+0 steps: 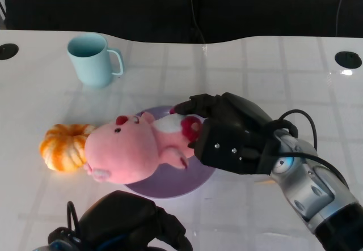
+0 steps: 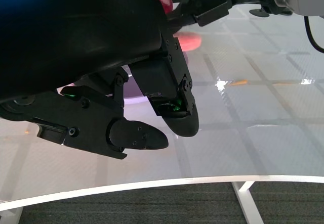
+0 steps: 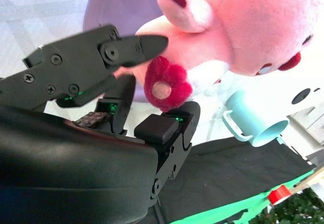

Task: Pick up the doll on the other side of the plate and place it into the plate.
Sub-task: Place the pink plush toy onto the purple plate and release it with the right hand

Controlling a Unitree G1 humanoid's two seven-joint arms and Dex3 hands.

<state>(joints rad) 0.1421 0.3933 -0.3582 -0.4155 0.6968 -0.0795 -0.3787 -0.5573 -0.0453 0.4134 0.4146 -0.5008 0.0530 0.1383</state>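
Doll [image 1: 133,149] lies across plate [image 1: 170,186], head off its edge w/ orange pumpkin [image 1: 63,146] touching. Right hand [image 1: 227,135] fingers open around doll's body. Mug [image 1: 93,59] well beyond plate; left hand [image 1: 127,225] near table's front edge, fingers apart, holding nothing.

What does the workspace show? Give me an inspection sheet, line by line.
Surface: white table with a faint grid and glare.
Job's things: pink doll lying across the purple plate, its head past the rim.
Clutter: teal mug upright behind the plate; orange plush touching the doll's head.
Hands: right hand is opening around the doll's lower body; left hand holds nothing, near the table's front edge.
Cables: black cable at the right wrist.
Surroundings: dark backdrop; grommet holes in the table.
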